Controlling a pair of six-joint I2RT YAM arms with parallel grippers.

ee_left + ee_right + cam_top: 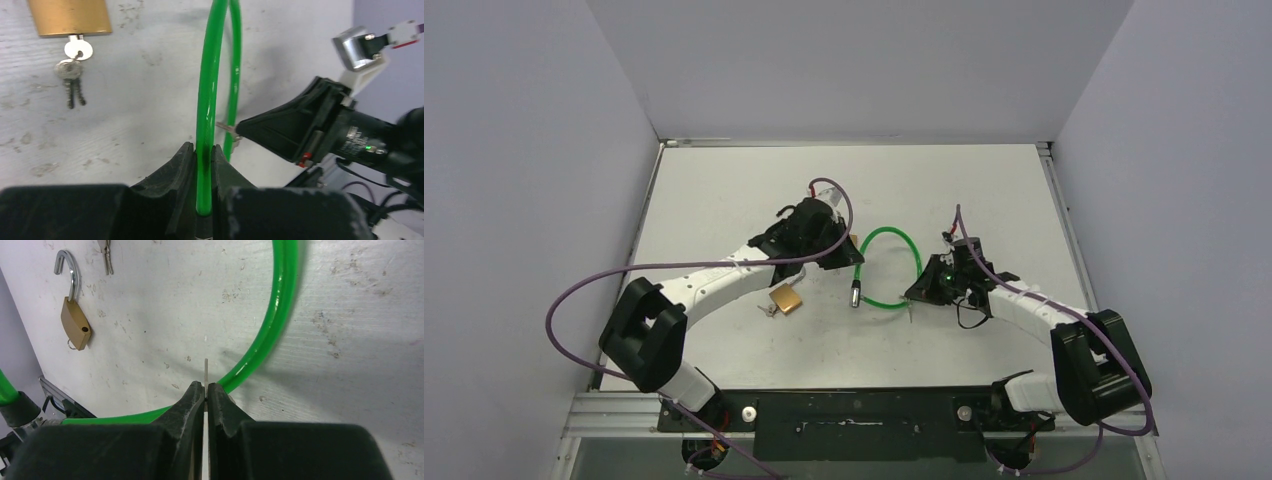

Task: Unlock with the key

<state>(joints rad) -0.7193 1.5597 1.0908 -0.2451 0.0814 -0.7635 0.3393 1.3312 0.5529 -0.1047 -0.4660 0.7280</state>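
Observation:
My left gripper is shut on a green cable just above its black end collar. The cable loops across the table, and its silver plug end lies free. The right gripper is shut on a thin silver key, whose blade pokes out beyond the fingertips next to the cable. In the left wrist view that key points at the green loop. A brass padlock lies under the left forearm with a bunch of keys hanging from its keyhole.
In the right wrist view the brass padlock shows a raised silver shackle. Grey walls close in the white table on three sides. A black base rail runs along the near edge.

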